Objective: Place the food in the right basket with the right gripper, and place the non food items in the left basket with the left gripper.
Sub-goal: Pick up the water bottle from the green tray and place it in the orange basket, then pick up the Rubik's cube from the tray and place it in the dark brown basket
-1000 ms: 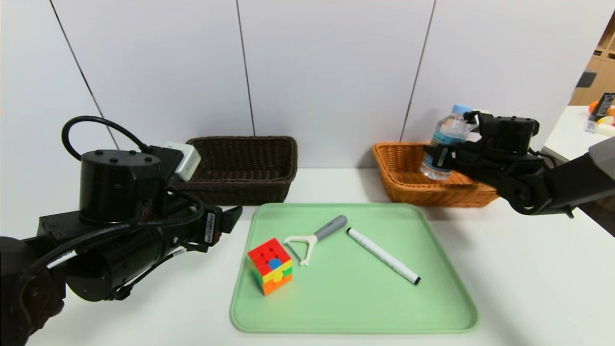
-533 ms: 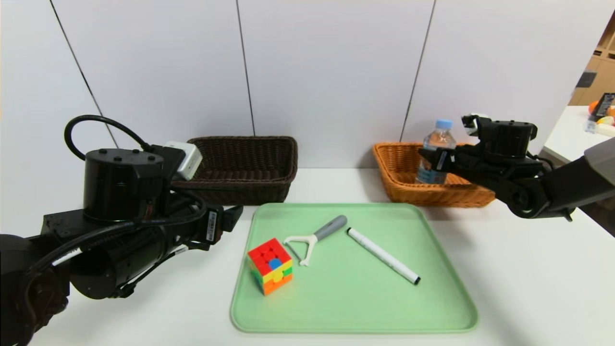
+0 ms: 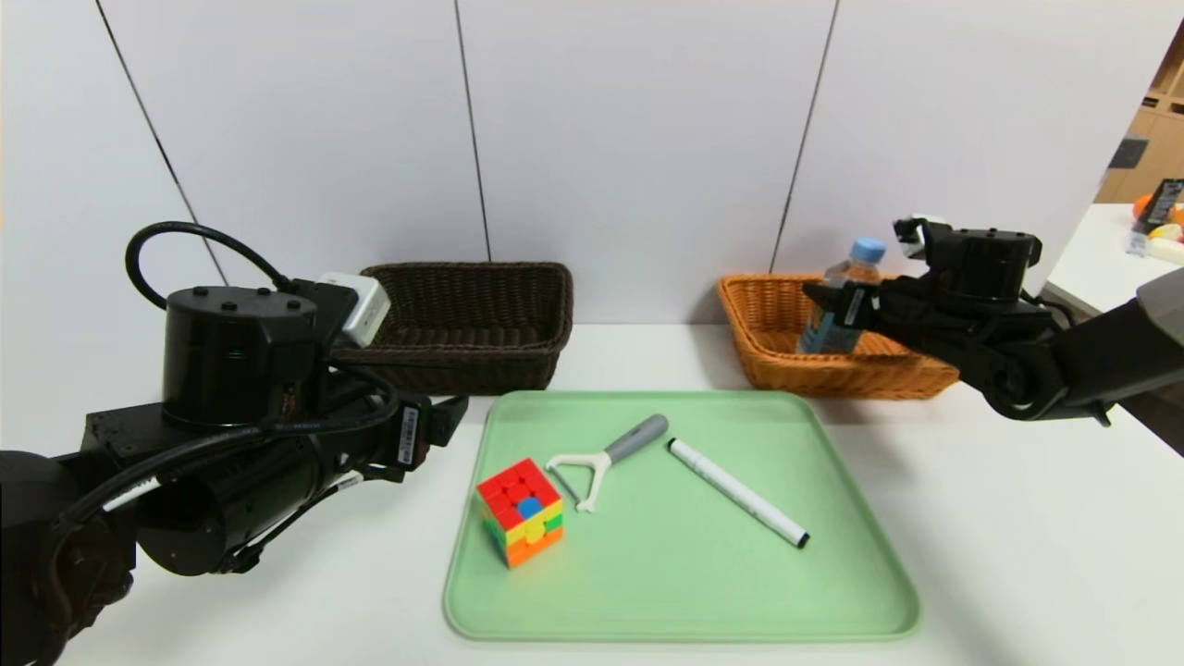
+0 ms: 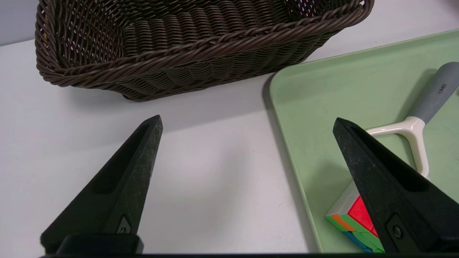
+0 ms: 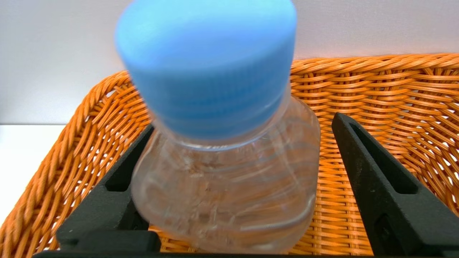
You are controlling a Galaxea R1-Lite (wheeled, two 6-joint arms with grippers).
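— Counting first: how many things are laid out?

— Two wicker baskets are seen at the back of the white table, and one pale green tray with rounded corners is set in front of them. Three items are laid on the tray: one multicoloured puzzle cube, one white Y-shaped peeler with a smooth grey handle, and one slim white marker with a black tip. One clear plastic water bottle is counted as well.

— Where is the bottle found?

— It is stood inside the orange-tan basket, tilted, its ribbed light blue cap leaned toward the right gripper. That gripper's two black wedge-shaped fingers are spread on either side of the bottle; one finger is seen close against its clear wall, the other is kept apart from it.

— And the other side?

— The dark brown basket, tightly woven with a braided rim, is set to the left of the tray. The left gripper is held above the table beside the tray's far-left corner, its fingers spread wide with nothing between them. The cube and peeler are seen just beside one fingertip in the left wrist view.
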